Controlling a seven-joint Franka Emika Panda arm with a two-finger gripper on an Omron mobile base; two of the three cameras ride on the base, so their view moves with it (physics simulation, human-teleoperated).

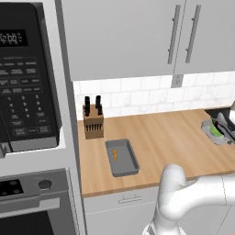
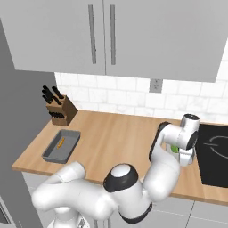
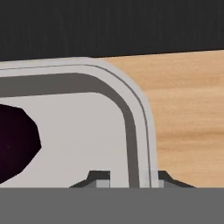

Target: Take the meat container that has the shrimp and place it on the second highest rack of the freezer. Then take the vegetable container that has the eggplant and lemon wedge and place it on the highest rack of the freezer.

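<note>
**Gripper at the vegetable container rim, grip unconfirmed**

Straddling the wall of the vegetable container (image 3: 139, 109) with the gripper (image 3: 129, 179) at a rounded corner: one fingertip (image 3: 99, 178) inside the tray, the other outside over bare wood. Looks narrowed onto the rim, but cannot tell whether actually clamped or just short of contact. Seeing the eggplant (image 3: 15, 140) on the tray floor, apart from the wall and from the inside fingertip. Seeing the lemon wedge (image 1: 215, 131) as a green patch under the hand.

Locating that tray at the far right of the counter (image 1: 174, 137), just beside the black cooktop (image 2: 213, 156). Tight on the right there; open wood to the left.

Locating the meat container (image 1: 121, 158) at the left end, close to the near counter edge, with the shrimp (image 1: 115, 155) lying inside it. Knife block (image 1: 93, 120) just behind it, towards the tiled wall. Wide bare run of wood between the two trays. Upper cabinets (image 1: 137, 36) overhanging the back of the counter, limiting room overhead.
</note>
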